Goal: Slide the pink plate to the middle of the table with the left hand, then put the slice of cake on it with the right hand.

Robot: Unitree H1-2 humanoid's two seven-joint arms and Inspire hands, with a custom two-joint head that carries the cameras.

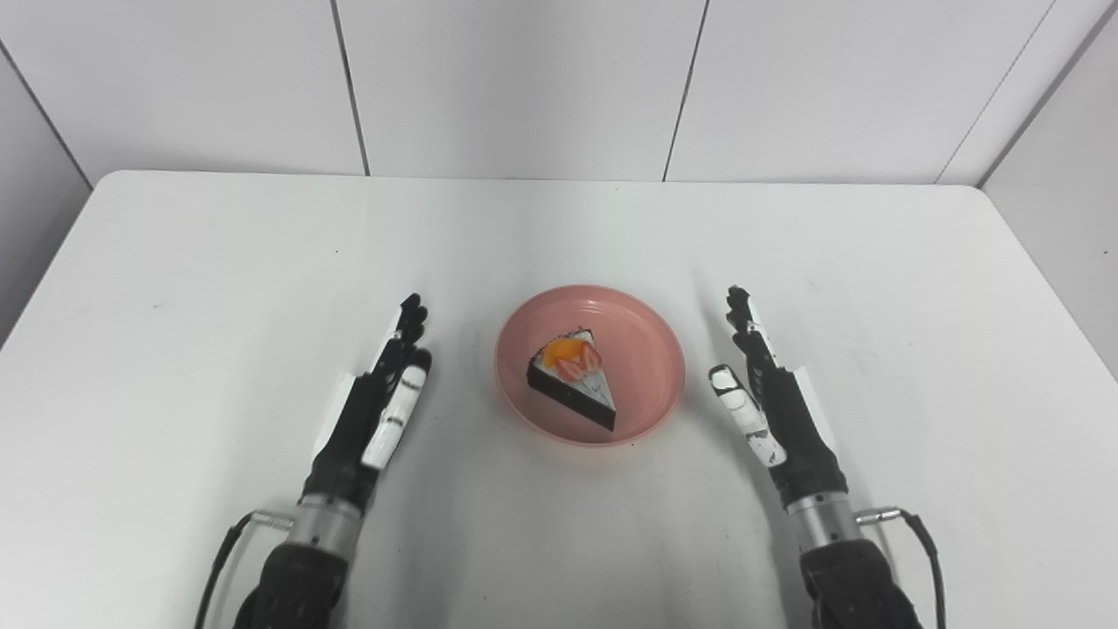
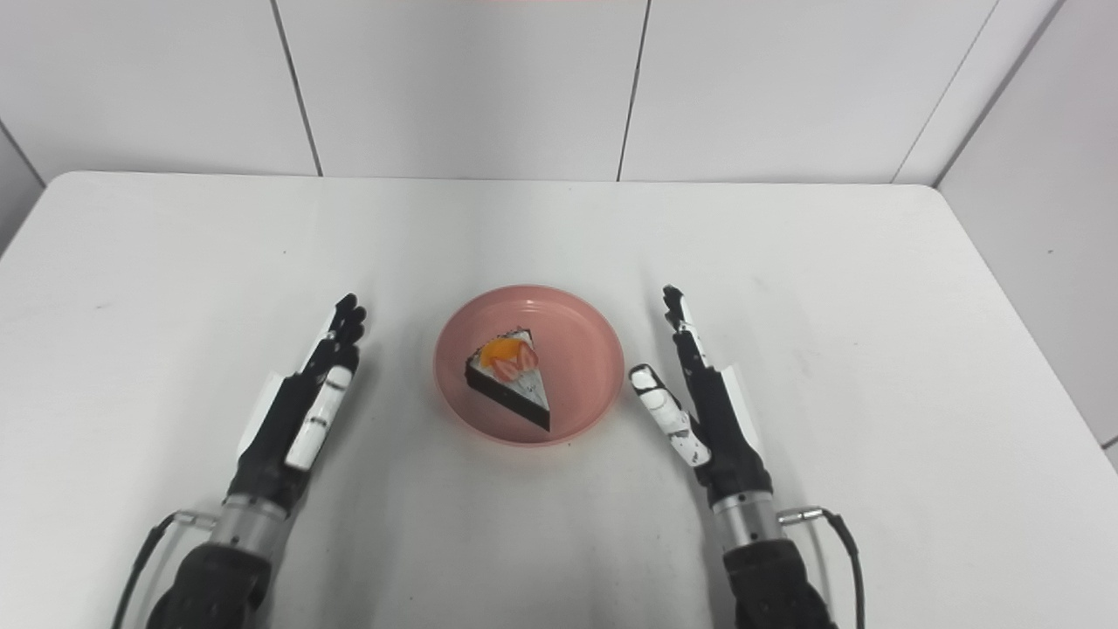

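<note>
A pink plate (image 1: 642, 345) sits near the middle of the white table (image 1: 218, 262). A wedge of dark cake (image 1: 572, 377) with white icing, an orange slice and strawberry pieces on top lies on the plate. My left hand (image 1: 377, 406) is open and empty, fingers straight, a little left of the plate and not touching it. My right hand (image 1: 769, 397) is open and empty, fingers straight, just right of the plate; its thumb tip is close to the rim.
White panelled walls (image 1: 524, 79) stand behind the table's far edge. The table's side edges run close to the left and right of the picture.
</note>
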